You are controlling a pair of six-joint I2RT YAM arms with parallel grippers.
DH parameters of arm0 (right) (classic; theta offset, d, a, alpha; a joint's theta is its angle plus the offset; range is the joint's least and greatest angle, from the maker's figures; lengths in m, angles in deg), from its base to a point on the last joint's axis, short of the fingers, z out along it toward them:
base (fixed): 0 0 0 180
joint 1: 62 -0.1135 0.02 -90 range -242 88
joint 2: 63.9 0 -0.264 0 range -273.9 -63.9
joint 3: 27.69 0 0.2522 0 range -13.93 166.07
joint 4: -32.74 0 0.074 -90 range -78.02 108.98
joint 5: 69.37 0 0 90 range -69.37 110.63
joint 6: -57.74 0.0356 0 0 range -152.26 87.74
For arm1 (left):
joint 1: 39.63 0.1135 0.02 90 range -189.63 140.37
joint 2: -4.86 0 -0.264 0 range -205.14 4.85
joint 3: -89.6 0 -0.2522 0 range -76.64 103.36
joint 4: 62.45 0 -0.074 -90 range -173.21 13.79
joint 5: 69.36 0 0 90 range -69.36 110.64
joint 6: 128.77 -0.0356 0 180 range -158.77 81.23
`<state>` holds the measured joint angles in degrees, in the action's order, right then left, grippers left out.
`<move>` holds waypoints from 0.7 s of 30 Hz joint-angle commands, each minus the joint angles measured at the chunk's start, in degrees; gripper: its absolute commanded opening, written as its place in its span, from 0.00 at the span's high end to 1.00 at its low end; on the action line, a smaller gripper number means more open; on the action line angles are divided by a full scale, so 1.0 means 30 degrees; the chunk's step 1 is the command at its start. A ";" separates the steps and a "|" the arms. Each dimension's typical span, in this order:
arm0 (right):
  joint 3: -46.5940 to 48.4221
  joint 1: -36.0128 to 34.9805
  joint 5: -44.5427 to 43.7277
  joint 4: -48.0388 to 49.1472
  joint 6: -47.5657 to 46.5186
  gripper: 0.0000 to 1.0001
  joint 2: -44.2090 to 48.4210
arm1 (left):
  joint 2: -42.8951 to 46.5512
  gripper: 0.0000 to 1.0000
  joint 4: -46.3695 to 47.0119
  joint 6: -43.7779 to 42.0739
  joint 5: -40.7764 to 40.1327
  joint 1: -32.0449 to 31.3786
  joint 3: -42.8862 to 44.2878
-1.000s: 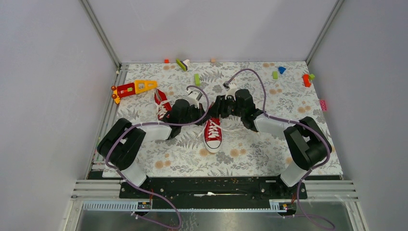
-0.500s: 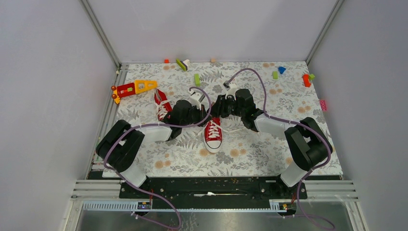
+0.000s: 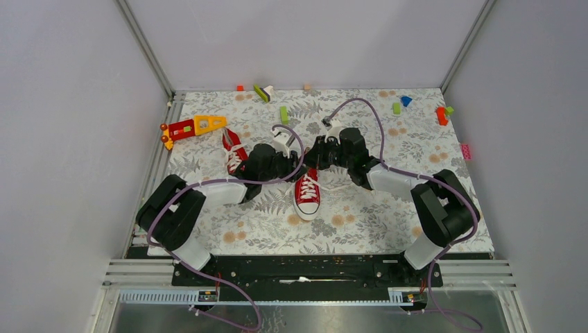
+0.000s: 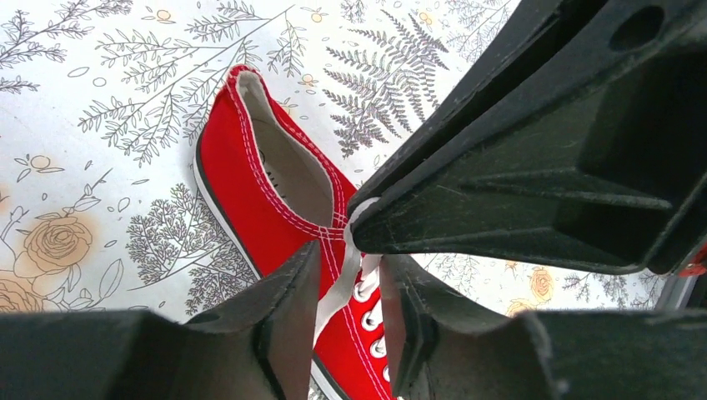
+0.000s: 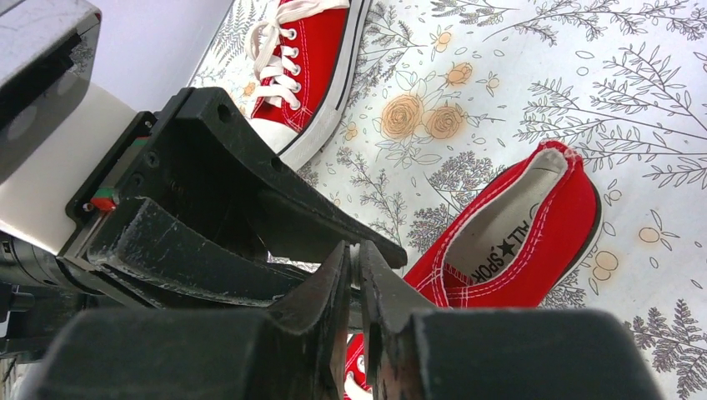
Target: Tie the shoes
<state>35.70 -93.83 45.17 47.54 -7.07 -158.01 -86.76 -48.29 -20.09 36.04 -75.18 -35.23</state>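
The near shoe (image 3: 306, 194) sits centre, toe nearest. Above its eyelets the left gripper (image 4: 350, 271) stands open round the lace (image 4: 332, 298); the right gripper (image 5: 356, 271) pinches it shut. Lace looks limp, slippery: grip near its end. Far shoe (image 3: 234, 151) lies left.

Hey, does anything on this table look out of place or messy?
One red canvas sneaker sits mid-mat, its white lace untied; the second red canvas sneaker lies apart to its left, angled away. Along the far edge, small coloured toy blocks lie strewn.
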 commanded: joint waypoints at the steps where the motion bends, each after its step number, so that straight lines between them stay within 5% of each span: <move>1: 0.0026 -0.0170 -0.0037 0.0647 -0.0095 0.86 0.0923 | 0.0824 0.63 0.1660 0.0622 -0.0802 -0.0053 0.0467; 11: -0.0073 -0.0167 -0.0191 0.0677 0.0047 0.84 0.1116 | 0.0638 0.59 0.2980 0.1095 -0.1926 -0.0435 0.0436; 13: -0.0105 -0.0162 -0.0237 0.0691 0.0084 0.83 0.1159 | 0.0609 0.65 0.3053 0.1127 -0.2525 -0.0547 0.0386; 15: -0.0178 -0.0170 -0.0439 0.0720 0.0176 0.80 0.1220 | 0.0526 0.84 0.3168 0.1106 -0.2880 -0.0650 0.0327; 17: -0.0361 -0.0170 -0.0771 0.0831 0.0230 0.65 0.1383 | 0.0334 1.00 0.3254 0.1030 -0.2875 -0.0660 0.0297; 21: -0.0916 -0.0148 -0.2197 0.0775 0.0427 0.51 0.2024 | 0.0207 1.00 0.3480 0.0742 -0.2606 -0.0627 -0.0031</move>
<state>34.56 -93.79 41.85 48.59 -6.35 -155.82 -86.58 -44.66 -16.99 29.94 -77.26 -35.28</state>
